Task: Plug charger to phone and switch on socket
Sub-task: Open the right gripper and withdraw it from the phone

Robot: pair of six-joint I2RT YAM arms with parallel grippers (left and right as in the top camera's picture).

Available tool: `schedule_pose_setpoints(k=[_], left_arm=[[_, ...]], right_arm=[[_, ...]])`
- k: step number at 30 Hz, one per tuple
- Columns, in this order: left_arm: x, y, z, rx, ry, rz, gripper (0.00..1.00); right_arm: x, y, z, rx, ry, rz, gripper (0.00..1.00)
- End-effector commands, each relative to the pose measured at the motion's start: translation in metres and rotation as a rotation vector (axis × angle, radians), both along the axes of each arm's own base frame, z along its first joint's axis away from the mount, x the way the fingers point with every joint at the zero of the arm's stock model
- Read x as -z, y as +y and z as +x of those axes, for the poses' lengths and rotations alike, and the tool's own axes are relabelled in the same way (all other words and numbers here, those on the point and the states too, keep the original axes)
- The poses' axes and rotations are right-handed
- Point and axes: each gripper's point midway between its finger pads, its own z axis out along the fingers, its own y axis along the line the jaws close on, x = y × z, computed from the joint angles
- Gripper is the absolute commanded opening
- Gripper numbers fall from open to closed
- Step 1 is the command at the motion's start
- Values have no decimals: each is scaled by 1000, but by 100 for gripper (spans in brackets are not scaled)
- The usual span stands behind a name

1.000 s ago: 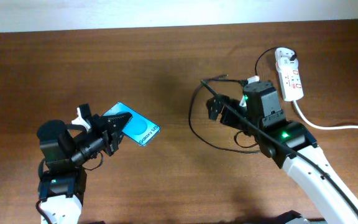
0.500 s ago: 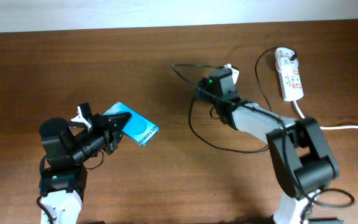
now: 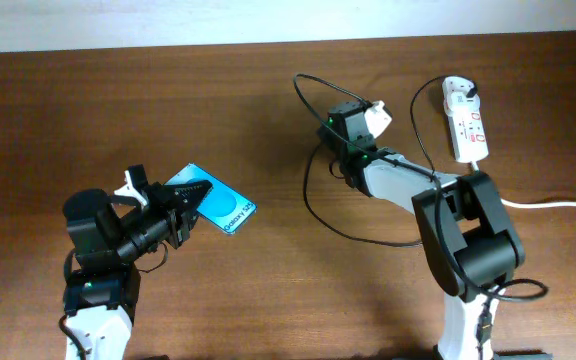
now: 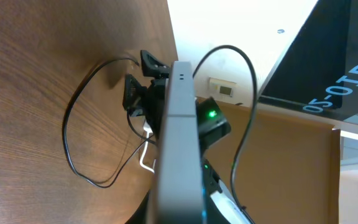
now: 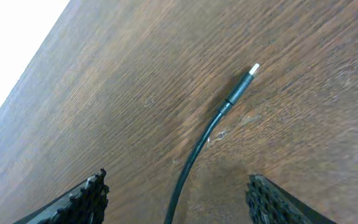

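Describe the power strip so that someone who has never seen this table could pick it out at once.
Start with the brown wooden table in the overhead view and go to its upper right area, beyond the right arm. The socket lies there: a white elongated power strip with red-marked switches. Unlike the thin black charger looping nearby, it trails a thick white cord.

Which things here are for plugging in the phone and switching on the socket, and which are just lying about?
For the job:
phone, held in the left claw
charger, lying on the table under the open right claw
socket

Lying about:
white cord running off from the socket
table
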Motion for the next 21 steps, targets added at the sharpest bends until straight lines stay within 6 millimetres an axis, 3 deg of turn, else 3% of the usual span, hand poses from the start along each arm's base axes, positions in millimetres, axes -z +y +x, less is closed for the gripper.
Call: schedule_pose_setpoints(k=[1, 4, 5, 8, 14, 17, 21], left_arm=[[-8, 0, 1, 10, -39, 13, 0], [-8, 0, 1, 10, -38, 13, 0], [-8, 0, 1, 10, -38, 13, 0], [-8, -1, 0, 15, -39, 10, 0], [-8, -1, 0, 16, -39, 10, 0], [-8, -1, 0, 16, -39, 10, 0], [-8, -1, 0, 16, -39, 10, 0]], right_arm=[[15, -3, 5, 40, 6, 14, 71], [18, -2, 4, 36, 13, 19, 64], [17, 1, 5, 28, 9, 29, 52], [17, 4, 4, 11, 15, 43, 36], [18, 4, 3, -72, 18, -50, 16], [14, 5, 3, -99, 13, -73, 10], [-11, 4, 1, -159, -7, -129, 8]])
